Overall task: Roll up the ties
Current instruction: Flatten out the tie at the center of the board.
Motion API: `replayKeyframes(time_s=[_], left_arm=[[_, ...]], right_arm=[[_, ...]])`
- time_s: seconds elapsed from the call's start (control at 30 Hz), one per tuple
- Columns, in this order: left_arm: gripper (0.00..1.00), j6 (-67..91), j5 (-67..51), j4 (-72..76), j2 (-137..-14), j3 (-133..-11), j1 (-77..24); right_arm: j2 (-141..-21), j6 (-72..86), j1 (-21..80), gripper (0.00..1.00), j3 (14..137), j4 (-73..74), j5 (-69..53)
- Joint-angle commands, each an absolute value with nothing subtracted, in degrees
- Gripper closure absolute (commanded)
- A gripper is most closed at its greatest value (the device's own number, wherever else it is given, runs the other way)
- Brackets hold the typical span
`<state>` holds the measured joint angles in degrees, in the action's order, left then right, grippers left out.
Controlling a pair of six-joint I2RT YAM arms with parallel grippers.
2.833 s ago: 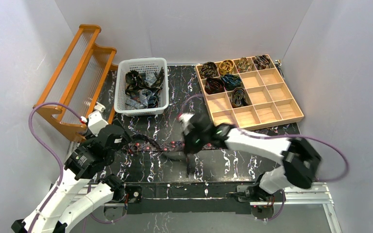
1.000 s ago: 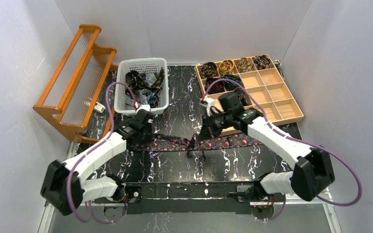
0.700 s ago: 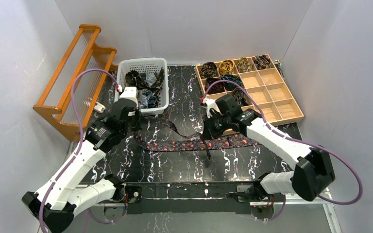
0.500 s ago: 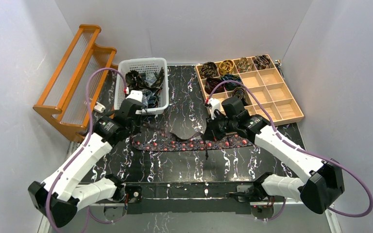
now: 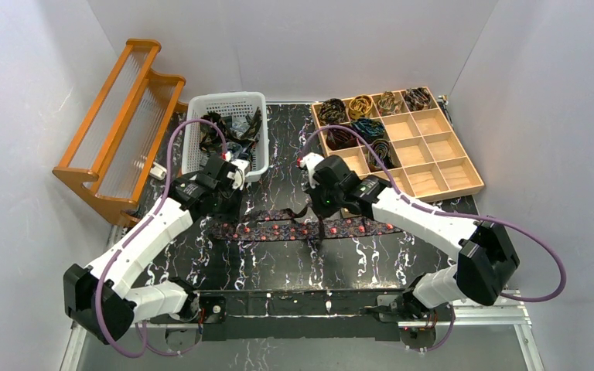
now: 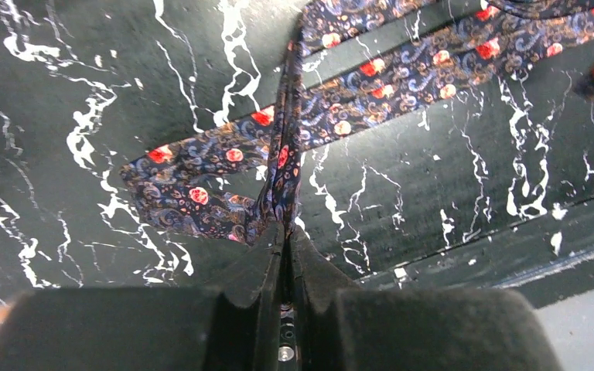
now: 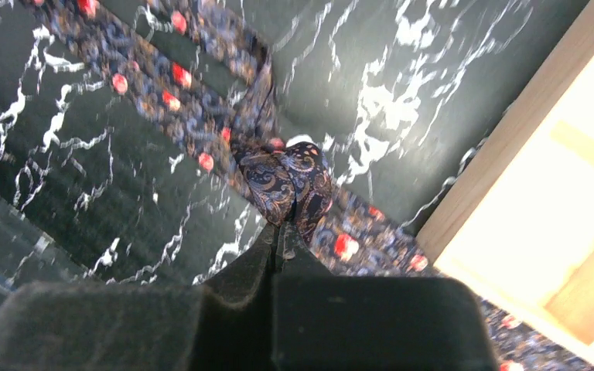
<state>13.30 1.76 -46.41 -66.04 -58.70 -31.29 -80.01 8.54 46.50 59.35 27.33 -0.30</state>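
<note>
left gripper (image 6: 285,239) is pinched tight on a fold of the dark navy paisley fabric necktie with red dots (image 6: 375,86); right gripper (image 7: 279,241) clamps another fold. the necktie lies stretched across the black white-veined marble tabletop (image 5: 290,147), enclosed by plain white walls (image 5: 294,46).

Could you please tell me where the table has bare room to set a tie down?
Bare: the far strip of table between basket and tray, and the near strip between tie and table edge. Crowded: the middle, where the tie lies.
</note>
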Motion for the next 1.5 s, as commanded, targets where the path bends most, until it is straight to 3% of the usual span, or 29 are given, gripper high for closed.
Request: replayKeyframes(time_s=[0.0, 0.1, 0.33, 0.43, 0.47, 0.5, 0.53, 0.6, 0.73, 1.0, 1.33, 1.37, 1.47], left_arm=[[0.96, 13.39, -3.88, -46.72, -65.64, -58.56, -29.32], [0.97, 15.15, -3.88, -45.7, -63.83, -57.89, -28.22], [0.95, 18.73, -16.12, -40.0, -62.19, -50.65, -28.04], [0.86, 21.34, -18.77, -36.33, -60.82, -47.62, -27.96], [0.86, 21.89, -17.13, -36.62, -60.4, -47.49, -27.95], [0.78, 22.86, -15.37, -36.65, -59.45, -47.39, -27.95], [0.57, 23.65, -12.46, -36.94, -58.75, -47.5, -27.95], [0.38, 24.8, -8.32, -38.25, -57.55, -48.68, -27.87], [0.24, 27.51, -1.35, -41.31, -55.65, -50.4, -27.86], [0.22, 43.9, 0.0, -36.43, -45.92, -38.39, -27.86], [0.23, 53.57, 0.88, -32.87, -37.24, -29.53, -27.86], [0.23, 53.56, 0.8, -32.84, -37.23, -29.3, -27.84], [0.23, 53.64, 0.94, -32.79, -37.01, -29.03, -27.85]], right_arm=[[-80.22, 1.17, 49.61, 0.99, 64.98, 18.45, 14.71], [-79.53, -3.86, 49.78, 0.99, 64.95, 15.36, 9.39], [-85.54, -2.1, 55.95, 0.75, 61.41, 37.36, -29.24], [-85.51, 0.16, 56.69, 0.62, 58.67, 37.72, -41.74], [-84.8, 1.66, 56.62, 0.61, 57.99, 36.43, -40.84], [-84.02, 2.93, 56.65, 0.61, 57.78, 35.55, -35.58], [-83.5, 3.43, 56.59, 0.61, 57.92, 35.28, -31.25], [-83.15, 5.64, 56.17, 0.55, 58.87, 34.79, -19.3], [-82.86, 10.97, 51.39, 0.47, 59.48, 30.0, -12.54], [-88.57, 30.11, 48.57, 0.38, 58.36, 18.17, -11.39], [-109.82, 28.39, 48.68, 0.38, 78.52, 24.63, -5.47], [-111.19, 27.66, 48.65, 0.41, 80.24, 26.14, -4.1], [-112.69, 25.5, 49.27, 0.67, 84.5, 30.7, 0.8]])
